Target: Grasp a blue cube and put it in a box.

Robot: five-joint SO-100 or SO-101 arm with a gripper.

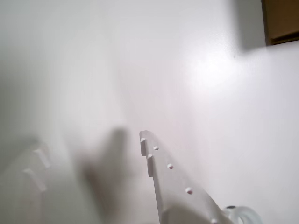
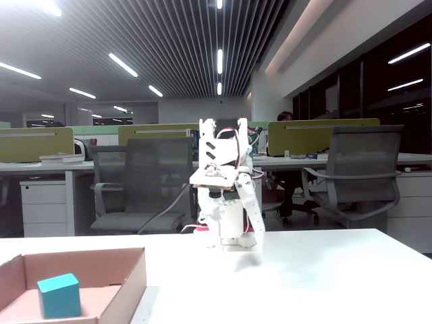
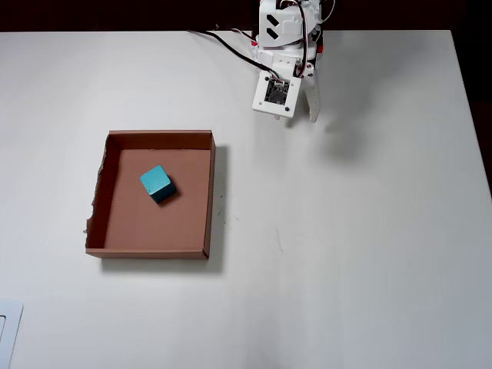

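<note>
Scanning the overhead view from left to right, we first meet the box, sitting on the white table in the left half. Its left wall is ragged and torn along the edge. The cube lies inside it, on the floor of the box, toward the upper middle, clear of all four walls and turned at a slight angle to them.

Further right, near the top edge of the table, we find the arm folded back over its base, with cables trailing off to the left. The gripper points down at bare table, well apart from the box.

In the fixed view the same order holds: box at lower left with the cube around its middle, then the arm at centre, tucked low. Office chairs and desks stand behind the table.

In the wrist view we see one finger sharp at bottom centre and a second, blurred shape at bottom left, with bare table between them. The claw holds nothing; whether it is wide or narrow we cannot tell. A corner of the box shows at upper right.
</note>
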